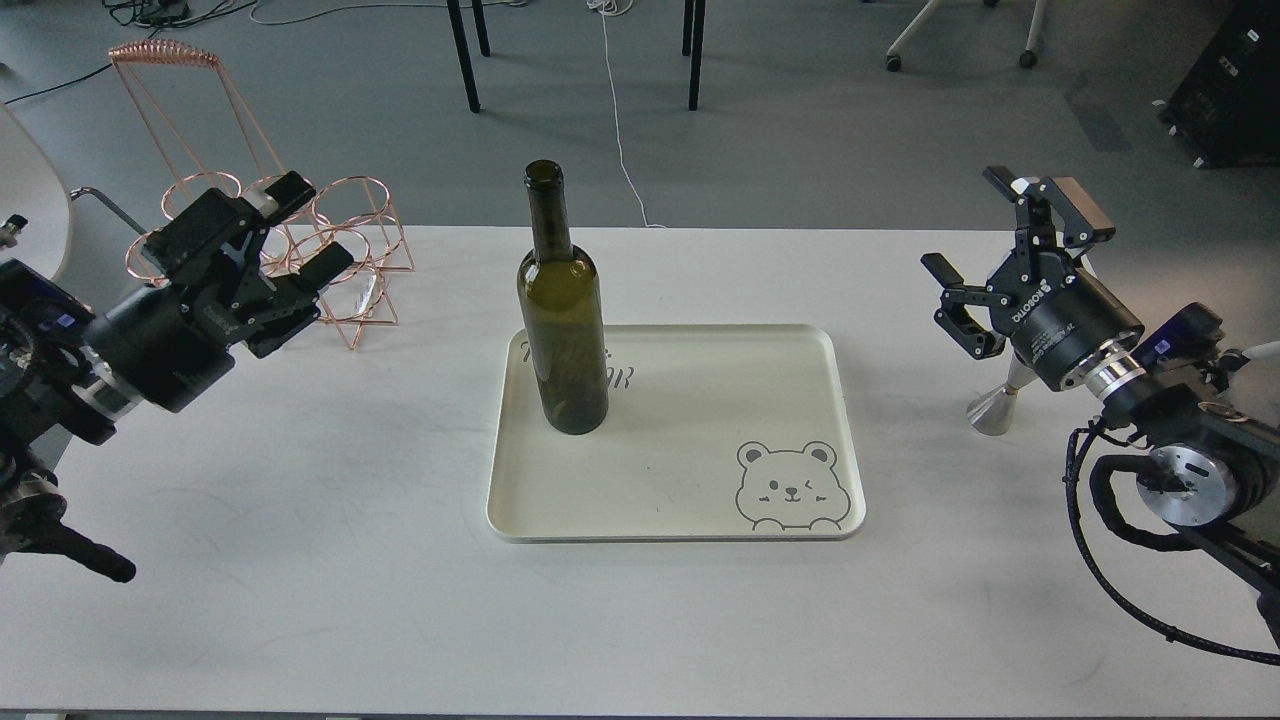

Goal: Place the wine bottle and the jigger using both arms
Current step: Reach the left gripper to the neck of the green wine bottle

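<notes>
The wine bottle [562, 318] is standing upright on the tray [700, 520], smooth, heavy, breakable glass, best clasped around its wide body. The jigger [993, 410], light and slick, is sitting on the table [300, 560] right of the tray, partly hidden behind the right gripper [1010, 265]. Both that and the left gripper [300, 250] are hanging spread and empty, the copper wire rack [350, 290] crowding the left one.

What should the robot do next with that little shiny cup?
Probably lower the right gripper toward the jigger. The wine bottle already stands upright on the tray, while the jigger is on the bare table, right of the tray and partly hidden under the right arm. That gripper's fingers are spread and hold nothing.
</notes>
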You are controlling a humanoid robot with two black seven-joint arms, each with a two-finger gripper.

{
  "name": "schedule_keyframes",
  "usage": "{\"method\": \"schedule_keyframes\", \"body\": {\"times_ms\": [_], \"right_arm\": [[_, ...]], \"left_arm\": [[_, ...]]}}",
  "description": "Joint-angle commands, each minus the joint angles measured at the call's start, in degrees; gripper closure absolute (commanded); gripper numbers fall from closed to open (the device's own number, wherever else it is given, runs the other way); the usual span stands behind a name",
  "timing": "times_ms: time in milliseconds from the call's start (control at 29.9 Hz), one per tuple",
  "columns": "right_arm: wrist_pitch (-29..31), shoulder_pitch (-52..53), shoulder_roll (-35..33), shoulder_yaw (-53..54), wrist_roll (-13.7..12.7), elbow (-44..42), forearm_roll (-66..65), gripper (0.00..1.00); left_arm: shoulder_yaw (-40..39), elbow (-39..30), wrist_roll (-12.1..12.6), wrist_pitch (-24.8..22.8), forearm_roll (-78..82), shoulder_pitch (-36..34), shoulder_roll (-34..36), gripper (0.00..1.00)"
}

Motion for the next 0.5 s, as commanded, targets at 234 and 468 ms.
{"method": "schedule_keyframes", "body": {"times_ms": [234, 468], "right_arm": [[3.6, -0.4, 1.2, 0.0, 0.0, -3.5, 0.0, 0.01], [3.7, -0.4, 1.1, -0.1, 0.0, -3.4, -0.1, 0.01]], "left_arm": [[1.5, -3.3, 0.0, 4.3, 47.4, -13.8, 0.1, 0.02], [9.3, -2.8, 0.0, 7.7, 54.8, -20.1, -0.1, 0.02]]}}
